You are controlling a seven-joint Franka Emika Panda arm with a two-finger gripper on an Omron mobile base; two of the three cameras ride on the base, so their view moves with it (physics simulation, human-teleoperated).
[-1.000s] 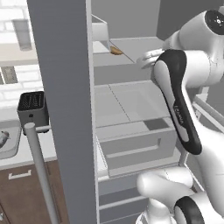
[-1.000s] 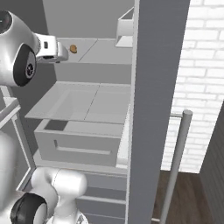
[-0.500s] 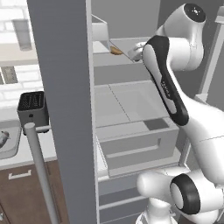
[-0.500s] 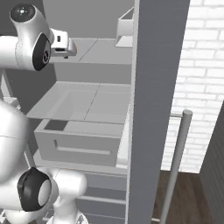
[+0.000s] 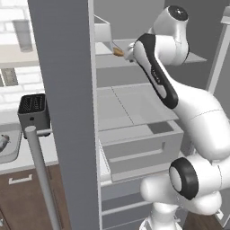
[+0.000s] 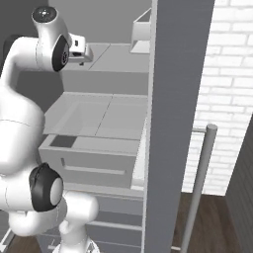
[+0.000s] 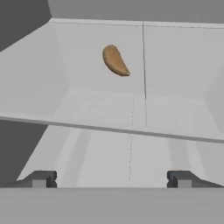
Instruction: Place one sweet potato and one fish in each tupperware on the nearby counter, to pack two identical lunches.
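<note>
Hand view has the gripper (image 7: 111,179) spread wide and empty at the fridge shelf (image 7: 109,148) edge; farther back lies the sweet potato (image 7: 115,61), probably firm, light, a little rollable, best pinched across its thick middle

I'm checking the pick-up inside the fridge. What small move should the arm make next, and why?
Probably ease the open gripper forward toward the curved orange-brown sweet potato. It lies alone on the pale grey fridge shelf, well ahead of the spread fingertips, untouched.
</note>
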